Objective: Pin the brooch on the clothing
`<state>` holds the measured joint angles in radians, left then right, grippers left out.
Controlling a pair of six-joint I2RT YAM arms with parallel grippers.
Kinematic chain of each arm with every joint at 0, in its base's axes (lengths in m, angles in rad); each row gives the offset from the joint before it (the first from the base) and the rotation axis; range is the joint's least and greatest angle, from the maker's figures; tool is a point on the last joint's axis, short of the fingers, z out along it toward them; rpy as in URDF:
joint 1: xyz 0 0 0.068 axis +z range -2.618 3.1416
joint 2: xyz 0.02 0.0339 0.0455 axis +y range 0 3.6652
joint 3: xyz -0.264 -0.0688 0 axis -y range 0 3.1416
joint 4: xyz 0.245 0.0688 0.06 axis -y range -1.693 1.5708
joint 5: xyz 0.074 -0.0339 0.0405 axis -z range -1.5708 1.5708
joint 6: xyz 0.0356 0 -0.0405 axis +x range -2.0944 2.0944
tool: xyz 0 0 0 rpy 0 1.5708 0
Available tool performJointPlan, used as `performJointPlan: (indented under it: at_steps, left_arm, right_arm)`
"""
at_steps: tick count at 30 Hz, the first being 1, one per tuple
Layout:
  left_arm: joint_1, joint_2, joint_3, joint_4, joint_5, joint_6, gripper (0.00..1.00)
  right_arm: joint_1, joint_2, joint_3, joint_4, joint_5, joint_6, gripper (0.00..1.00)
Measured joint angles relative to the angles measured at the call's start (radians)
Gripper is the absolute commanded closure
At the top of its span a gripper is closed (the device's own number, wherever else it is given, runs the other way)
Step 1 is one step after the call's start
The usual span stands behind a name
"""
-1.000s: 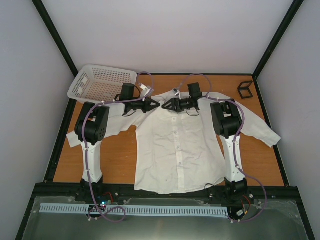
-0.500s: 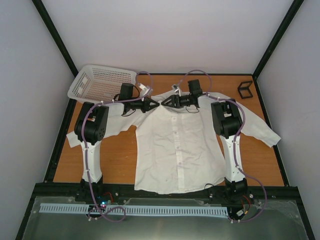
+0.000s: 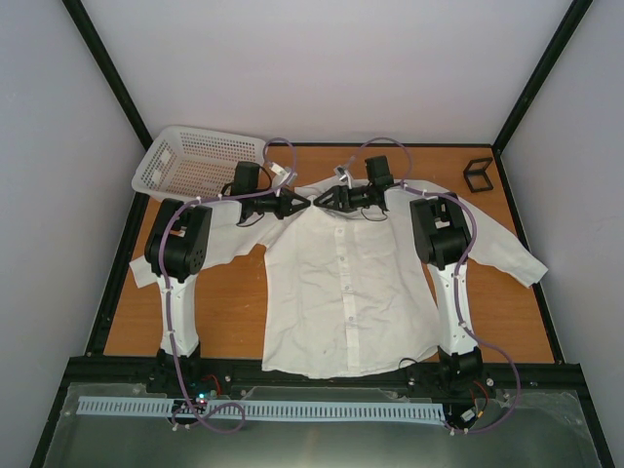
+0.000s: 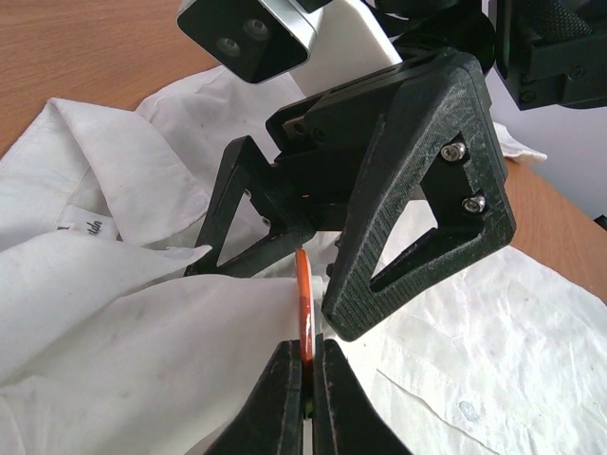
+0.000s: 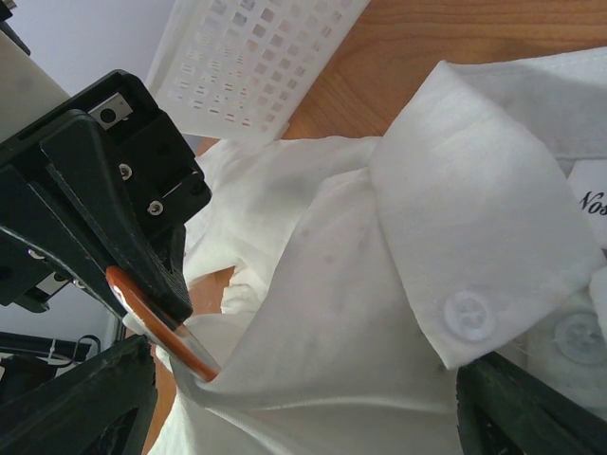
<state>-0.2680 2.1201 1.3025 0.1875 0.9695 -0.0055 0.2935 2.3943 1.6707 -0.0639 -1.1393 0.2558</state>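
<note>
**A:** Item: brooch [image 4: 303, 308]. Location?

**B:** Far end of the shirt [image 3: 346, 292], just left of the collar [image 5: 474, 218], standing edge-on at a raised fold. The left gripper [image 4: 303, 379] is pinched tight on one edge of its rim. The right gripper [image 4: 285, 275] faces it with jaws spread wide and nothing in them.

**A:** Handling?

**B:** Judged light, thin and rigid, with a smooth rim. It is liable to swivel or slip in so narrow a pinch. Hold it by the rim and leave the faces free.

**A:** And the shirt?

**B:** Soft and limp. It creases easily and probably slides on the table [image 3: 224, 302]. Best taken at the bunched fold beside the collar.
</note>
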Motion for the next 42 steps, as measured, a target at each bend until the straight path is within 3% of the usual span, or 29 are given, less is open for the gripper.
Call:
performJointPlan:
  at_steps: [42]
  left_arm:
    - [0.007, 0.0, 0.0, 0.007, -0.031, -0.015, 0.99]
  right_arm:
    - [0.022, 0.014, -0.009, 0.062, 0.067, 0.11, 0.18]
